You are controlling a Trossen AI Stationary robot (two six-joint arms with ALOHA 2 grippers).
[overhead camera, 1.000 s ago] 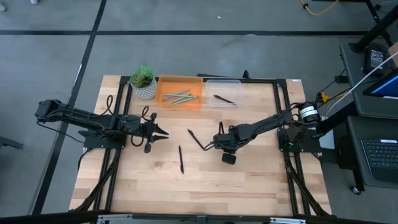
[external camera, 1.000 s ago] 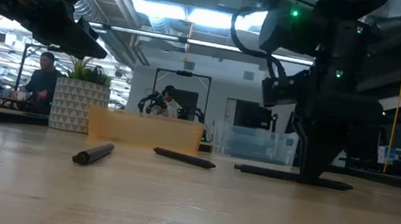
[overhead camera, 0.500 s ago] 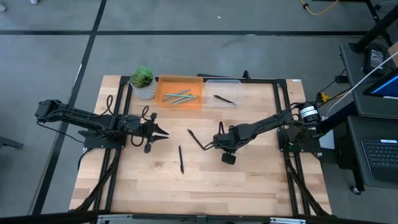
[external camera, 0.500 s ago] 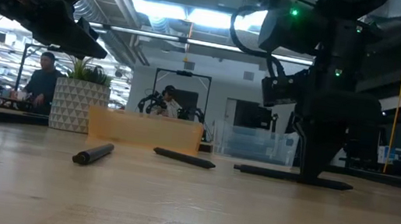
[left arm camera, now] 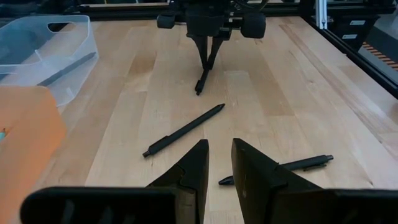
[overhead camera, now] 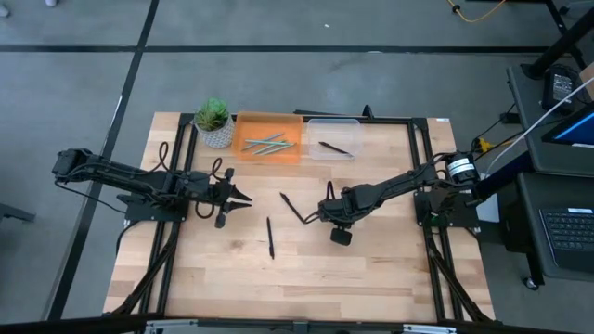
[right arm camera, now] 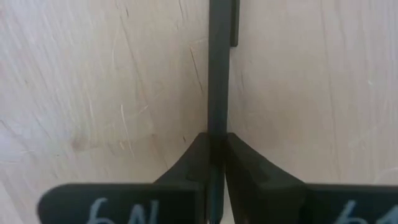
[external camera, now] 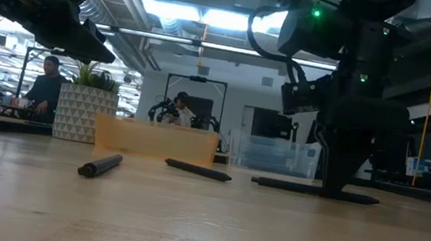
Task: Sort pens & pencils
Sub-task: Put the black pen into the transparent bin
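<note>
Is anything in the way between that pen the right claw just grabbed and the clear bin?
Nothing visible. The right claw grips a black pen on the table; bare wood lies between it and the clear bin.

floor: grey concrete (overhead camera: 278, 83) | ceiling: strip lights (external camera: 205, 15) | right: desk with keyboard (overhead camera: 566, 232)

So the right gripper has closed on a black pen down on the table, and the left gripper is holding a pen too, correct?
Not quite. The right gripper is shut on a black pen at the table, as the right wrist view shows. But the left gripper holds nothing: the left wrist view shows its fingers apart with only the tip of a pen lying on the table below showing between them.
</note>
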